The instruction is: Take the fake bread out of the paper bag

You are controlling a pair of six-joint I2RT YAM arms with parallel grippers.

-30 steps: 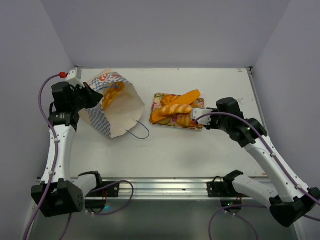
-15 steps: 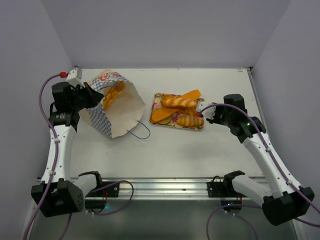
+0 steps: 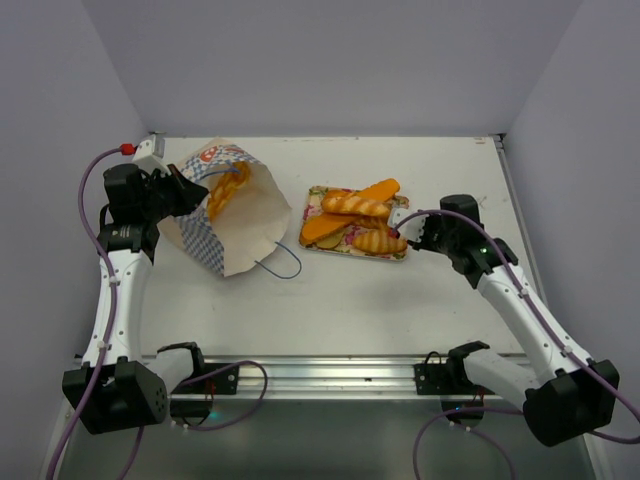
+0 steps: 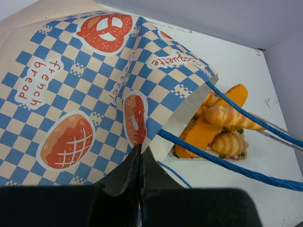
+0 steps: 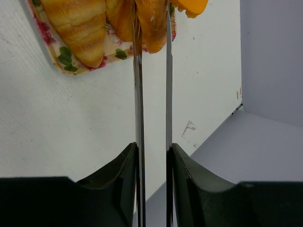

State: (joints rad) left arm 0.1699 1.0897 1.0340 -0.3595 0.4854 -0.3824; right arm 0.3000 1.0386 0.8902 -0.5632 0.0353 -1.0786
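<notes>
The paper bag (image 3: 235, 215) lies tilted on the left of the table, mouth toward the middle. Fake bread (image 3: 225, 188) shows orange inside it. My left gripper (image 4: 140, 150) is shut on the checkered rim of the bag (image 4: 71, 85). Several more fake breads lie on the floral tray (image 3: 318, 192): an orange stick (image 3: 375, 190) and braided loaves (image 3: 381, 241). My right gripper (image 5: 151, 9) reaches over the tray's right end. Its long thin blades stand narrowly apart, and the end of a golden loaf (image 5: 152, 28) fills the gap between them.
The bag's blue cord handle (image 3: 280, 265) loops onto the table in front of the bag, and another cord (image 4: 246, 168) crosses the left wrist view. The tray's corner (image 5: 57, 61) sits left of the blades. Grey walls close in the table at the back and sides.
My right arm came lower over the tray and shifted slightly. A braided loaf on the tray shifted farther back and right. The left arm and the bag stayed put.
</notes>
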